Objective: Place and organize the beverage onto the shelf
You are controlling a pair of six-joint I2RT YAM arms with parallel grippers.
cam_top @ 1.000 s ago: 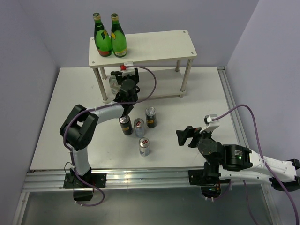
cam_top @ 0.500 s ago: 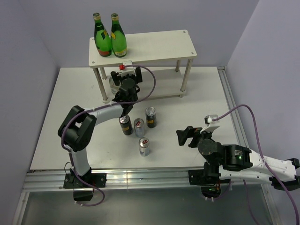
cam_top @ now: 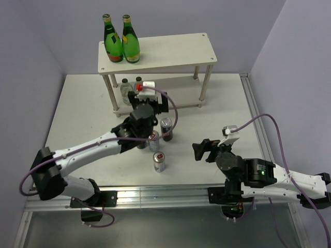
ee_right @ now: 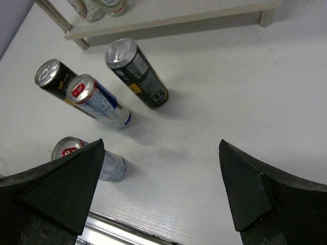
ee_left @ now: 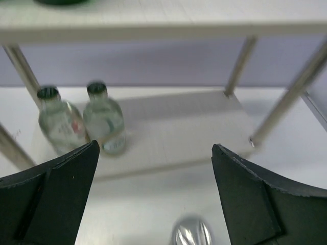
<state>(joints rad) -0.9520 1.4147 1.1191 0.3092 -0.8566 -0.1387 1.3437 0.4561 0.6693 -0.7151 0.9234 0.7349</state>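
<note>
Hovering over the table [cam_top: 83, 113] just short of the shelf [cam_top: 170, 51], the L hand [ee_left: 156, 148] is facing the lower board w/ its fingers standing wide apart and nothing between them. Two clear bottles are standing upright on that board at its left end: one bottle [ee_left: 59, 125] by the corner leg, the other bottle [ee_left: 104, 122] right beside it. Both are sitting ahead and to the left of the L hand, clear of its fingers. Two green bottles [cam_top: 113, 44] are standing on the top board, left end.

Four cans are standing on the table in front of the shelf. A black can [ee_right: 138, 74] is nearest the shelf. A silver can [ee_right: 99, 104] and another black can [ee_right: 56, 79] are close together, approx. under the L arm. The last silver can [ee_right: 89, 161] is nearest the arm bases.

The R hand [ee_right: 162, 143] is hanging to the right of the cans, fingers spread wide and empty, apart from all four.
</note>
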